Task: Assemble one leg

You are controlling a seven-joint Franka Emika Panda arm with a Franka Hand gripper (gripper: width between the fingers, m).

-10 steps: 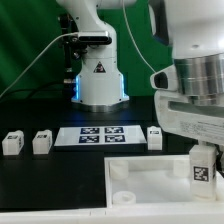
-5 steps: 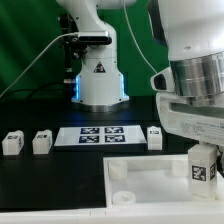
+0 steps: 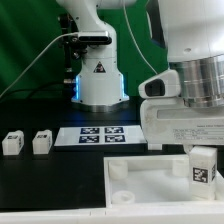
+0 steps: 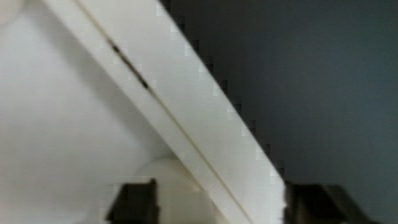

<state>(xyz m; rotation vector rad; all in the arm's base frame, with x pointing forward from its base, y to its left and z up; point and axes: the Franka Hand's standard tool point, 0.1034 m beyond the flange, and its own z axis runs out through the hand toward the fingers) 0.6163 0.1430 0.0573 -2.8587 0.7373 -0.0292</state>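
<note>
One leg (image 3: 203,168), a stubby white block with a tag, stands upright on the white panel's (image 3: 150,178) corner at the exterior view's right. My gripper (image 3: 202,145) hangs just above it, its fingers mostly hidden behind the hand. In the wrist view the gripper (image 4: 226,203) shows two dark fingertips (image 4: 134,202) set wide apart with nothing clearly gripped. The panel's edge (image 4: 169,110) runs slantwise between them. Two more legs (image 3: 12,143) (image 3: 42,143) lie at the exterior view's left.
The marker board (image 3: 98,135) lies in front of the robot base (image 3: 100,85). The panel has a round socket (image 3: 122,172) at its near left corner. My arm covers the table at the marker board's right end.
My hand has turned about its axis and opened its fingers partway. The leg stays upright on the panel corner. The leg by the marker board's right end is now hidden behind the hand.
</note>
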